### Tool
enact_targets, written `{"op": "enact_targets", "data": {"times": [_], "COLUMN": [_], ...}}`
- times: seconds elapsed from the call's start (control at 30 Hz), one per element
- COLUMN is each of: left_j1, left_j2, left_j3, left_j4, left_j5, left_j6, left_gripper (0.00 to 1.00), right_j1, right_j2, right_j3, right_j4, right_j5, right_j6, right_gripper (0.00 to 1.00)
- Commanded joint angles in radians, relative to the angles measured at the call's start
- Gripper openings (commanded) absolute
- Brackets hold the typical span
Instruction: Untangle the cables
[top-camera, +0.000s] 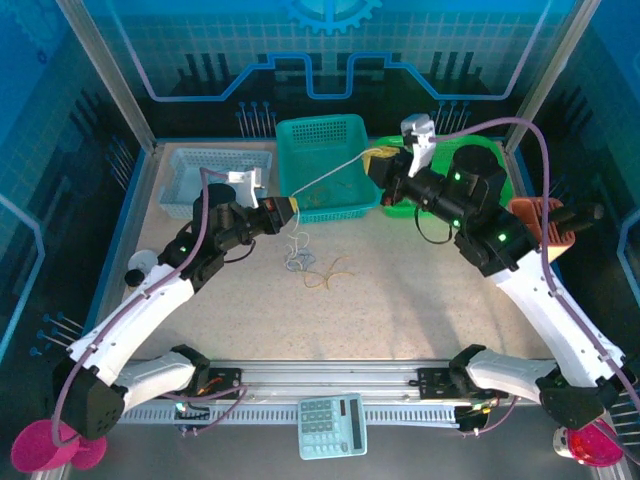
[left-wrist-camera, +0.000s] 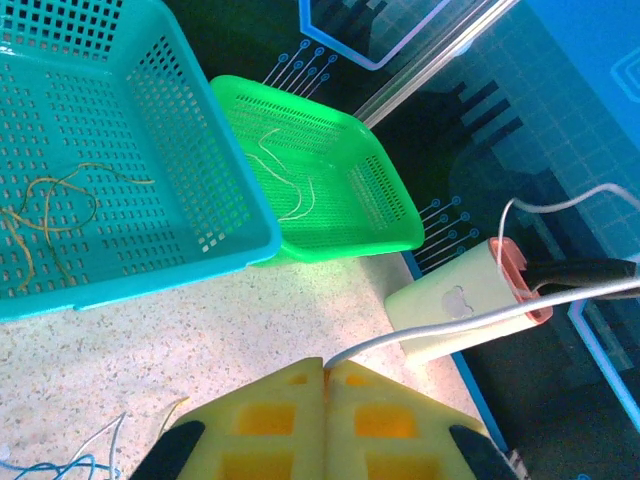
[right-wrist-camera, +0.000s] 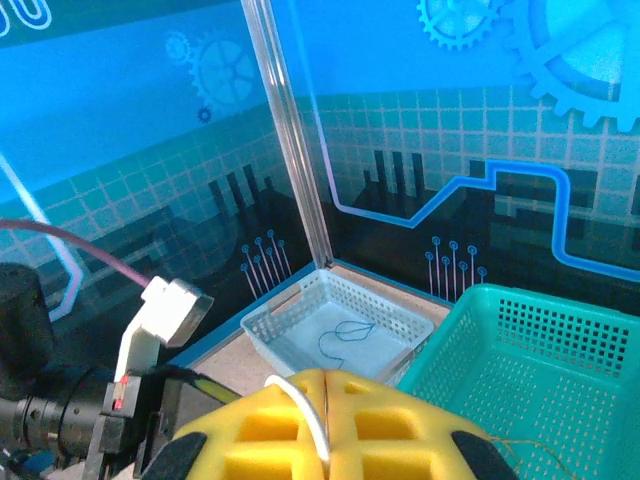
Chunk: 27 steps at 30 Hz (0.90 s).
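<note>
Cables, thin ones in white, pale yellow and grey-blue (top-camera: 300, 262), lie in a small loose heap in the middle of the wide speckled tabletop (top-camera: 420, 300). At the back we see a big teal plastic basket (top-camera: 320, 135) with a few pale yellow wires (left-wrist-camera: 100, 170) on its floor. On its right sits a bright green plastic basket (left-wrist-camera: 380, 200) with pale wires (left-wrist-camera: 300, 195) inside. On its left sits a smaller pale blue plastic basket (top-camera: 200, 157) with one grey-blue wire (right-wrist-camera: 345, 332). The left arm's yellow fingers (left-wrist-camera: 300, 385) are pressed together on one thin white cable (left-wrist-camera: 440, 327). The right arm's yellow fingers (right-wrist-camera: 350, 392) are squeezed together on its other end. From the top we see it pulled tight between them, crossing the teal basket.
</note>
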Motion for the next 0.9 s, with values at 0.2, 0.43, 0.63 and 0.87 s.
{"op": "enact_targets", "data": {"times": [0.2, 0.43, 0.63, 0.87], "left_j1": [0.003, 0.002, -0.018, -0.108], "left_j2": [-0.008, 0.005, 0.055, 0.159], "left_j3": [-0.108, -0.16, -0.202, -0.153], "left_j4": [0.086, 0.119, 0.197, 0.175], "left_j5": [0.031, 0.06, 0.106, 0.095], "left_j6": [0.061, 0.083, 0.112, 0.258], "left_gripper": [0.8, 0.86, 0.89, 0.91], "right_j1": [-0.019, -0.029, -0.03, -0.03], "right_j2": [0.127, 0.165, 0.167, 0.164], "right_j3": [0.219, 0.284, 0.309, 0.316], "right_j4": [-0.049, -0.059, -0.064, -0.058], "right_j5": [-0.037, -0.058, -0.058, -0.064], "right_j6": [-0.058, -0.074, -0.08, -0.075], "right_gripper": [0.0, 0.0, 0.0, 0.0]}}
